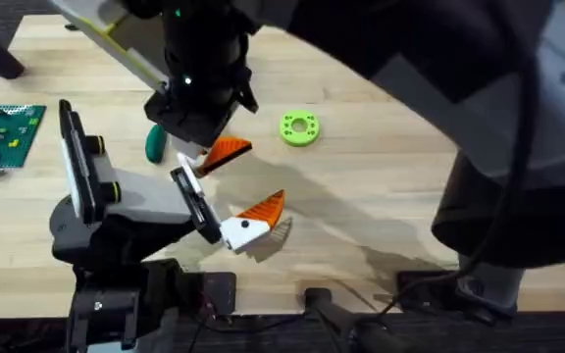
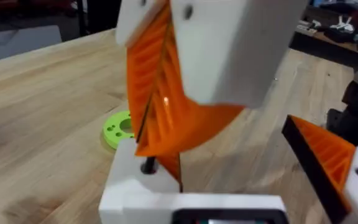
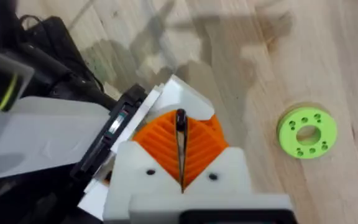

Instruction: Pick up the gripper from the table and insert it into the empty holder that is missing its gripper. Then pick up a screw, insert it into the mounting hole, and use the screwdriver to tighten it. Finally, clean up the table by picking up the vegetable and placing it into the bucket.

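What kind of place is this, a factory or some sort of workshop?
Probably a robotics lab or workshop: robot arms over a wooden workbench, with orange-padded robot fingers, a lime green disc and a toy-brick board.

Orange and green on pale wood

I see ribbed orange pads (image 3: 185, 146) on white bases, a lime green disc (image 1: 299, 128), a dark green vegetable (image 1: 155, 144).

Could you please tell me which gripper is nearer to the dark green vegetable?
Right. The right gripper is just beside the vegetable; the left gripper lies farther off, nearer the table's front edge.
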Motion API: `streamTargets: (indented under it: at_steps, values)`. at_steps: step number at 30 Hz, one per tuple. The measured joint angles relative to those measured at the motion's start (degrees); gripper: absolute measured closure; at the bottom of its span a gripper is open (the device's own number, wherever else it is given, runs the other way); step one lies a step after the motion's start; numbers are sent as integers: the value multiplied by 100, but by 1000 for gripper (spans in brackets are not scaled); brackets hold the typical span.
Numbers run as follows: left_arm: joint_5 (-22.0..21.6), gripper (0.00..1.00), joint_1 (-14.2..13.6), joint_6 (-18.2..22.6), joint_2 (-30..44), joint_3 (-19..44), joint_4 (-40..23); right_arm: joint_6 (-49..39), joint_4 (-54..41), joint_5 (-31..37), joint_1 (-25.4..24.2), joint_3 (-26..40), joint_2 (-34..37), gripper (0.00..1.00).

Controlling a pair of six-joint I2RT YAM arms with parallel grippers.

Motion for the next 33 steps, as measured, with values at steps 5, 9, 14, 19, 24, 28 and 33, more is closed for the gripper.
streamTargets:
  at_steps: [5,9,14,19,24,28,33]
  values:
    - [4,15,0,-41,1,0,-2,0,-1,-3,0,26,34,995]
    - [4,15,0,-41,1,0,-2,0,-1,-3,0,26,34,995]
    - [4,15,0,-41,1,0,-1,0,-2,-19,0,26,34,995]
    - [4,15,0,-41,1,0,0,0,-47,-19,13,26,34,995]
    - [14,16,0,-19,0,0,0,0,-104,-13,77,26,34,995]
    - [20,16,0,-17,-1,-1,-1,0,-98,1,102,26,34,995]
    - [20,14,0,-14,1,0,0,0,-61,3,101,26,34,995]
